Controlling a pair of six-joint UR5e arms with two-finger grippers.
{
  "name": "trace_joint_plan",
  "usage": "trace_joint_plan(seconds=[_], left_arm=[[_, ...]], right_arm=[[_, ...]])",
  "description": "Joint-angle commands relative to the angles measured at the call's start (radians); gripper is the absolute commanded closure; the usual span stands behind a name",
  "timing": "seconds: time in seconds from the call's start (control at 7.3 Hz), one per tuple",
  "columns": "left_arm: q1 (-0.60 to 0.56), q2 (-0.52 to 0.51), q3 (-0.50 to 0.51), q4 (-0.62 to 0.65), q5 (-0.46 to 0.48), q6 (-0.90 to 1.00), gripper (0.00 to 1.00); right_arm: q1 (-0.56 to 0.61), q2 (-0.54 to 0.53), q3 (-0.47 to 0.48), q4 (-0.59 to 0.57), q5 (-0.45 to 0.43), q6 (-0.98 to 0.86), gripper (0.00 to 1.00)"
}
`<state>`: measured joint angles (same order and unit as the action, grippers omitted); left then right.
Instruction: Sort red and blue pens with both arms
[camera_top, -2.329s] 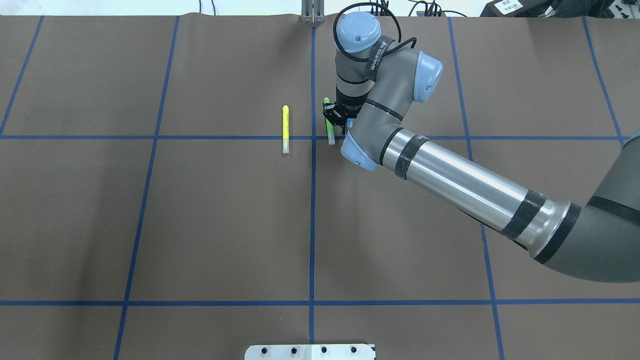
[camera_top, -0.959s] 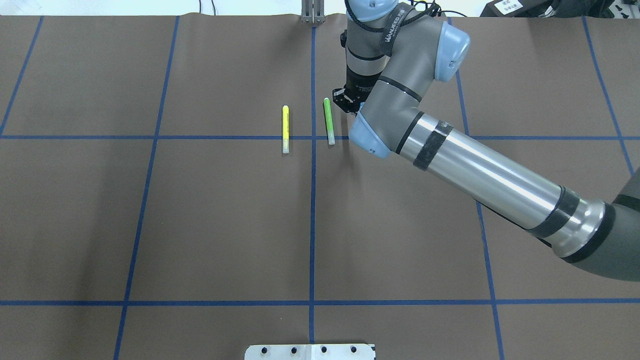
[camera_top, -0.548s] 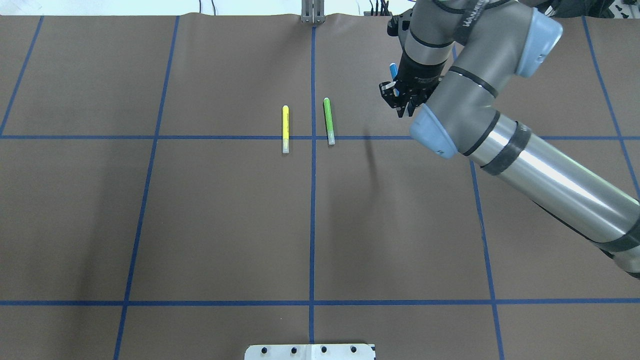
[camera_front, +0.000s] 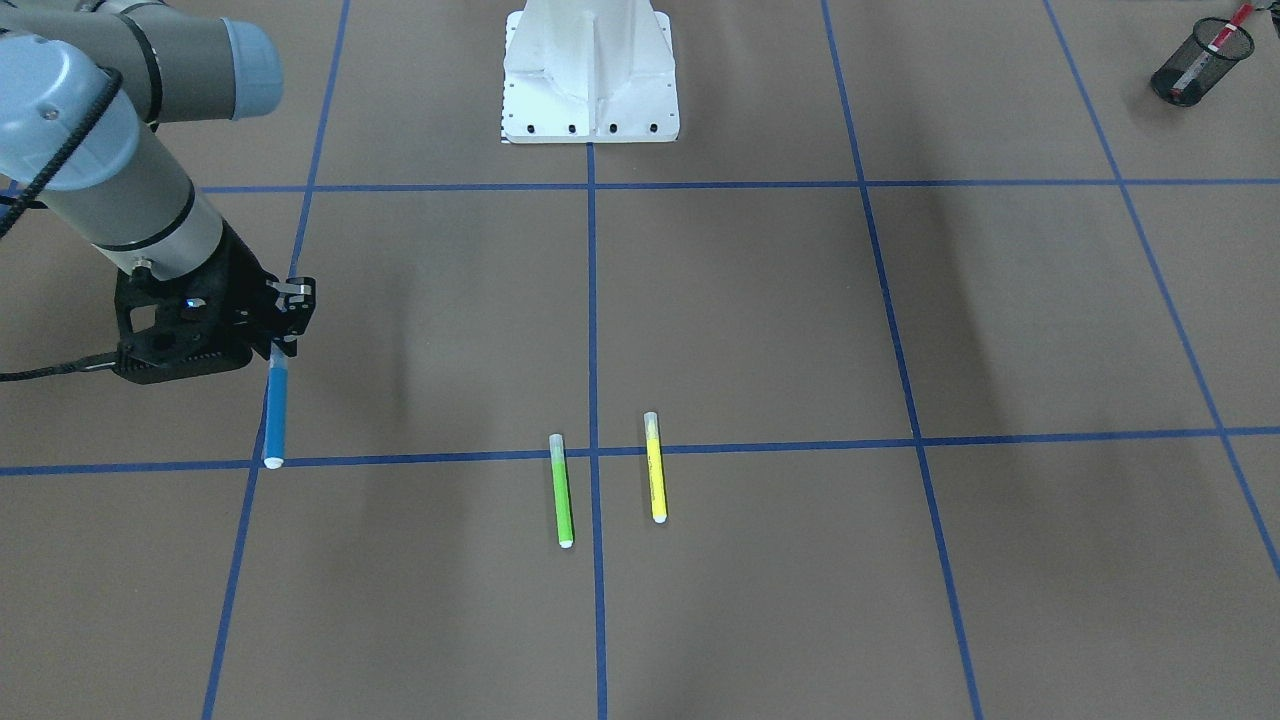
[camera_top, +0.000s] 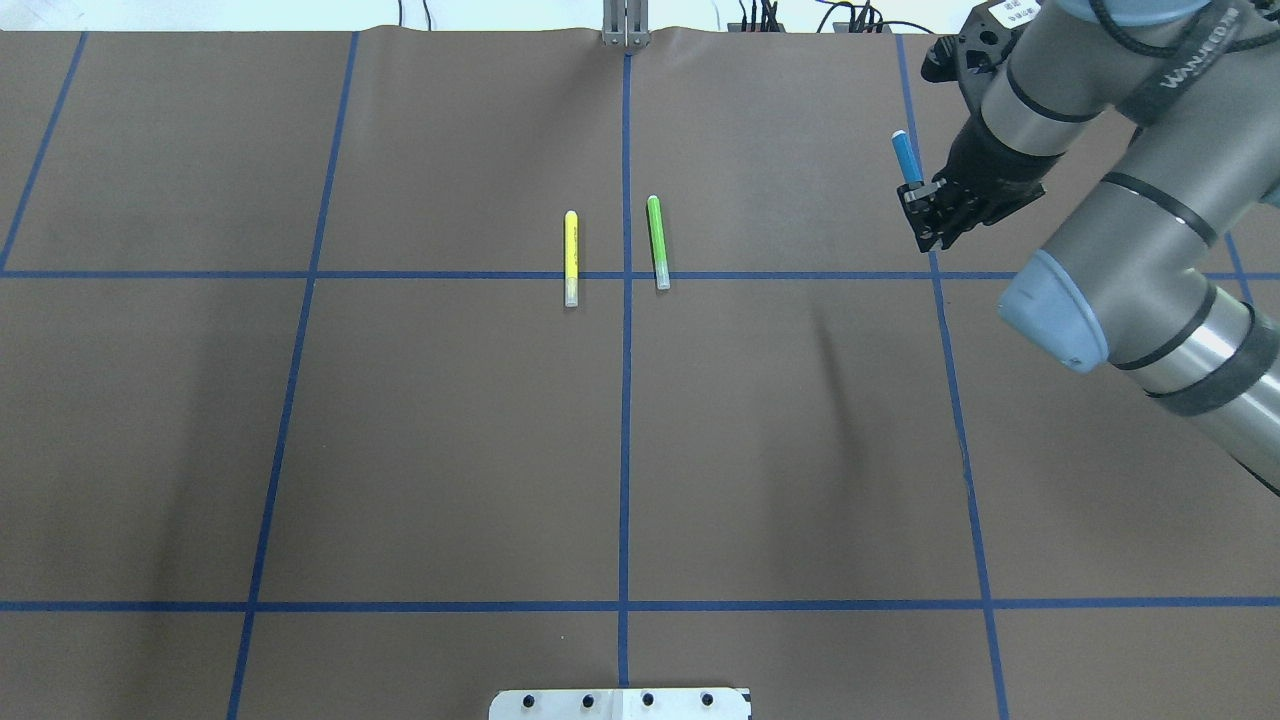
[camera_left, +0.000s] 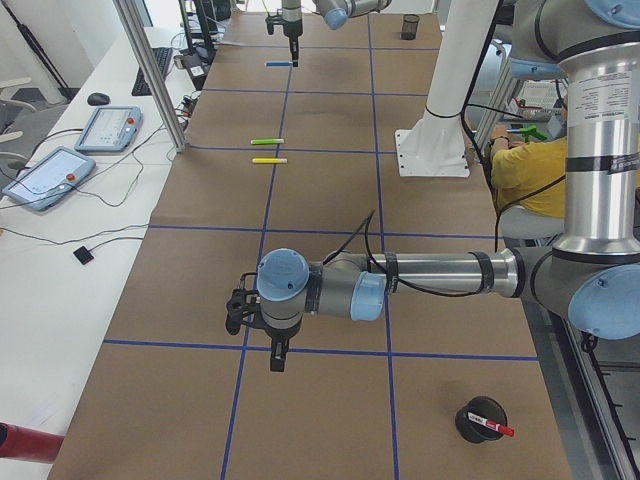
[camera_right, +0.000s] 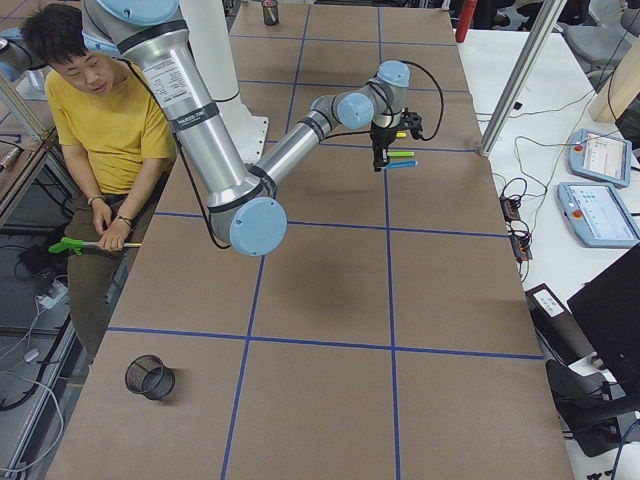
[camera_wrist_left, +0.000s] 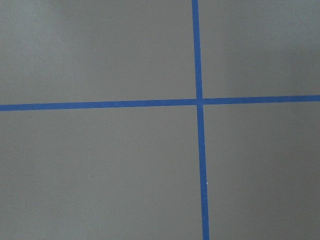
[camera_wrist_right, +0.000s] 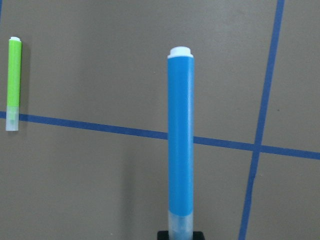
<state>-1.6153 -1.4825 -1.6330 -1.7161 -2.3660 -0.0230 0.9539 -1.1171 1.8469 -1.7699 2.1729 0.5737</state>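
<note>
The right gripper, clamped on the blue pen, had carried it from beside the green marker toward 3 o'clock for sorting. I could not tell the left gripper's opening.

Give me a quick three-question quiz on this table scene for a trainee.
1. True or false: the green marker lies beside the yellow marker, both flat on the table.
2. What does the right gripper hold? A) a red pen B) the blue pen C) nothing
3. Which pen already sits in the mesh cup?
Key: 1 true; 2 B; 3 the red pen.
</note>
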Motion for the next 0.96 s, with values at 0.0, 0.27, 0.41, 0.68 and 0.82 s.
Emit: trace_joint_plan(seconds=[0.0,0.27,0.41,0.68,0.82], left_arm=[[0.0,0.001,-0.004,-0.002,0.001,0.0,0.0],[0.0,0.001,-0.005,-0.005,-0.001,0.0,0.0],[0.0,0.002,-0.002,-0.016,-0.001,0.0,0.0],[0.0,0.002,-0.004,-0.017,-0.003,0.0,0.0],[0.0,0.002,-0.004,-0.017,-0.003,0.0,0.0]], right_arm=[[0.067,-0.131,0.07,-0.005,0.002,-0.557,1.0],[0.155,-0.196,0.156,-0.182,0.056,-0.729,1.0],[0.157,-0.243,0.255,-0.289,0.039,-0.762,1.0],[0.164,-0.396,0.415,-0.418,-0.062,-0.907,1.0],[0.174,-0.438,0.469,-0.533,-0.111,-1.048,1.0]])
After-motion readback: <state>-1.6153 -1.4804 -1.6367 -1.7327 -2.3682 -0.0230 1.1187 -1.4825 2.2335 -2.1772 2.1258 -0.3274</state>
